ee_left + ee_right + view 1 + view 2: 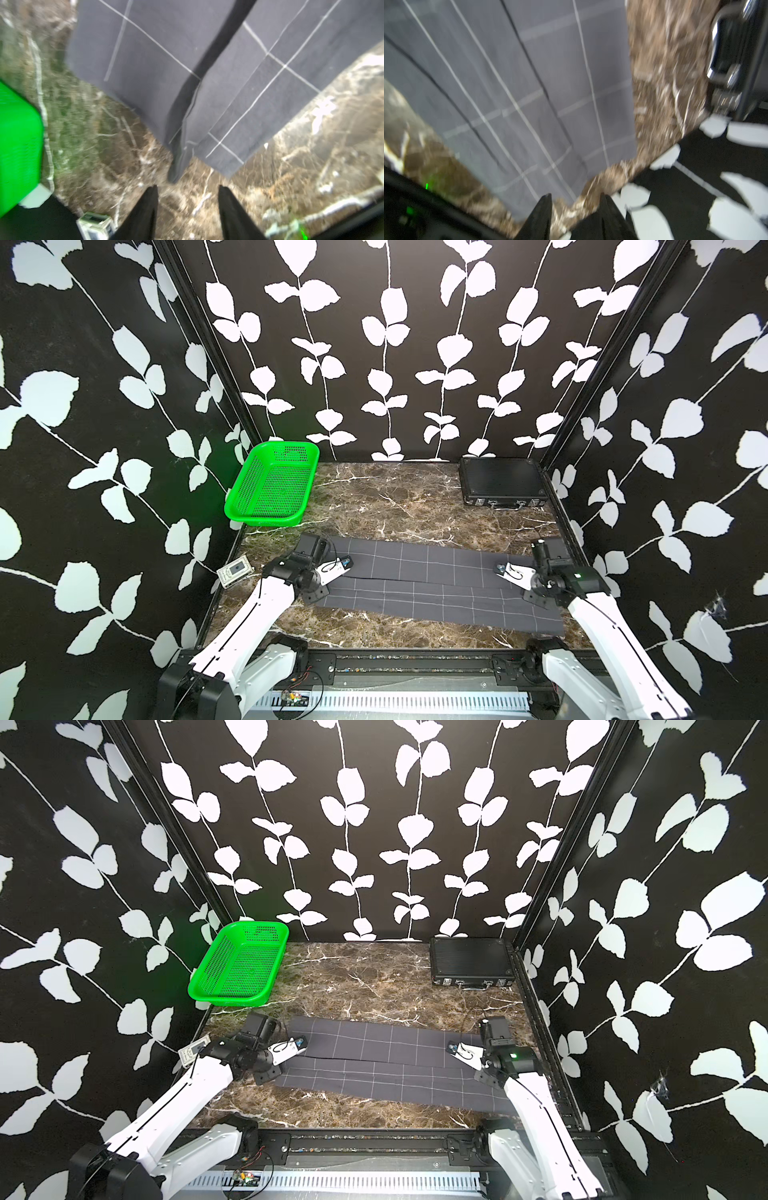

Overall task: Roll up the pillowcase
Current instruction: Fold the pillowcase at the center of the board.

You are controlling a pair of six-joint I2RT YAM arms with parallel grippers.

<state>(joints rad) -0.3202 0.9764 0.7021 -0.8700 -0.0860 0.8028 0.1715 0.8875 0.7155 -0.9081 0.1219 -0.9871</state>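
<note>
pillowcase (432, 585) lies flat on the table (395, 497), 6 o'clock half, folded into a long strip running 8 to 4, with layers overlapping along its length. no roll started yet. left gripper (347, 562) is over the 8 o'clock end and right gripper (498, 568) over the 4 o'clock end, one per end, probably so the cloth gets worked evenly. wrist views show both sets of jaws apart with nothing between them; the cloth edge is just ahead of the tips. basket (266, 520) at 10 and case (500, 481) at 1 are well apart from the strip. small white device (235, 571) at 8 sits near the left arm and looks like the only snag risk.
</note>
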